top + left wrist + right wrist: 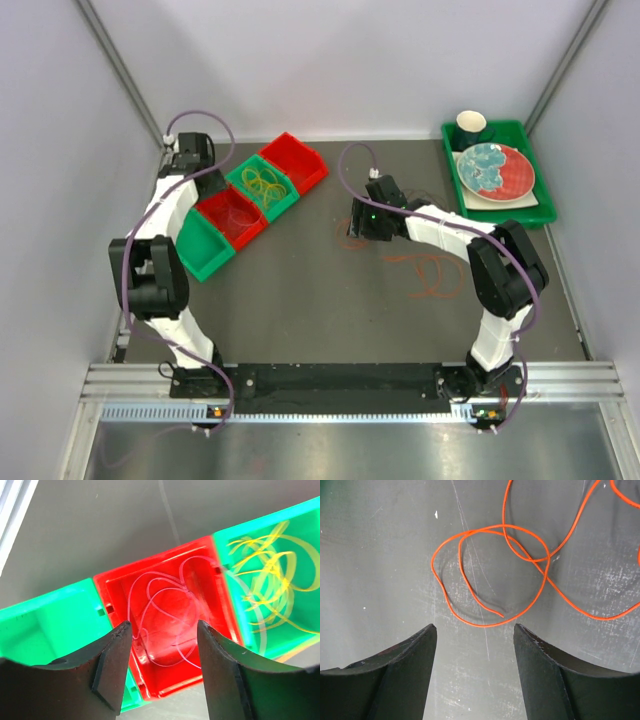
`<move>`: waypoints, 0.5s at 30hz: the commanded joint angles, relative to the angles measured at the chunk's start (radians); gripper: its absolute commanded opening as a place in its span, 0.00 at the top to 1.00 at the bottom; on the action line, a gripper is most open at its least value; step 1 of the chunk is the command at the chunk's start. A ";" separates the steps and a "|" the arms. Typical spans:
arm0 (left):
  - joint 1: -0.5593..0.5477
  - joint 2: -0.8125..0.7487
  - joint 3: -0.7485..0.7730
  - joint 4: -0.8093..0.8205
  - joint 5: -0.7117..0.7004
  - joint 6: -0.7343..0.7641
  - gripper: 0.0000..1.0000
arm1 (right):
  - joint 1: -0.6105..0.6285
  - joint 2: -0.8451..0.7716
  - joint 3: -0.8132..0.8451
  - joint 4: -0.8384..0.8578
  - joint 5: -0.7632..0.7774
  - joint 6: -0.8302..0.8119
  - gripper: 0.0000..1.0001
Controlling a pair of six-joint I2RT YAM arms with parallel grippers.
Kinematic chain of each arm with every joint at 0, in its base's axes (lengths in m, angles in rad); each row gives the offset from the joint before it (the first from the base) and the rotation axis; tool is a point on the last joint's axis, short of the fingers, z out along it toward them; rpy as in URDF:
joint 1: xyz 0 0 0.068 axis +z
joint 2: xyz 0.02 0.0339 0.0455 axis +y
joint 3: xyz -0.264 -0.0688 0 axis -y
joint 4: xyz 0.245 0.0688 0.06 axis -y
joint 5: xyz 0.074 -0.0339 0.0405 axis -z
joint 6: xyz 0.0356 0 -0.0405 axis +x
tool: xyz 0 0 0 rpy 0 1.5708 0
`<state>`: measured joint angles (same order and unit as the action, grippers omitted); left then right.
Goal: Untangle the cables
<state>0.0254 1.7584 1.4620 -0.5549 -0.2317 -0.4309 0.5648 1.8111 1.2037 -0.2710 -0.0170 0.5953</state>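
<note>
Overhead, both sets of fingers are small and dark, so the wrist cameras show them better. The left gripper point(163, 627) has its fingers apart with nothing between them, hanging over a red bin point(170, 687). The right gripper point(474, 628) is likewise spread and holds nothing, above the dark table point(380, 555).

From the top camera the orange cable point(432, 275) is only a thin tangle of loops on the table, beside the right arm's forearm. Part of it runs under that arm. A fainter dark strand point(338, 228) lies behind and to the right of the right wrist, too thin to follow. In the right wrist view one loop of this cable is sharp, with a loose end lying just ahead of the gap between the fingers. The rest of it runs off the top and right edges of that view.

Four bins stand in a slanting row at the back left. The red bin under the left gripper holds a loosely coiled red cable point(159, 591), pale and partly washed out by glare. The green bin point(260, 524) touching its right side holds a blurred yellow cable point(272, 575). Another green bin point(55, 620) touches its left side and is cut off by the frame. What is in the far red bin point(295, 160) cannot be made out.

At the back right, a green tray point(545, 210) carries a dark cup point(471, 125) and a red and blue plate point(496, 168).
</note>
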 commanded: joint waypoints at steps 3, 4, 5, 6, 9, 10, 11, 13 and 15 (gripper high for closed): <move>-0.015 -0.037 0.023 0.078 0.198 0.008 0.43 | -0.005 -0.022 0.002 0.038 -0.006 0.000 0.37; -0.021 -0.027 0.041 0.079 0.187 0.001 0.44 | -0.005 -0.022 0.003 0.036 -0.006 0.001 0.37; -0.071 0.010 0.060 0.073 0.148 0.006 0.44 | -0.006 -0.022 0.003 0.033 -0.008 0.001 0.37; -0.091 0.035 0.084 0.055 0.126 0.006 0.44 | -0.005 -0.022 0.005 0.033 -0.008 -0.002 0.37; -0.154 0.137 0.225 -0.048 -0.016 -0.035 0.46 | -0.005 -0.022 0.007 0.029 -0.001 -0.002 0.37; -0.169 0.162 0.234 -0.059 -0.038 -0.078 0.46 | -0.005 -0.021 0.007 0.029 -0.001 -0.003 0.37; -0.176 0.164 0.236 -0.053 -0.052 -0.095 0.47 | -0.005 -0.019 0.008 0.026 -0.001 -0.003 0.37; -0.185 0.156 0.207 -0.021 -0.093 -0.138 0.47 | -0.005 -0.018 0.007 0.026 -0.001 -0.003 0.37; -0.191 0.156 0.192 0.003 -0.136 -0.158 0.49 | -0.005 -0.015 0.010 0.024 -0.001 -0.005 0.37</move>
<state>-0.1680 1.9255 1.6562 -0.5659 -0.2390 -0.5056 0.5648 1.8111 1.2037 -0.2703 -0.0235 0.5949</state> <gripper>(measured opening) 0.526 0.626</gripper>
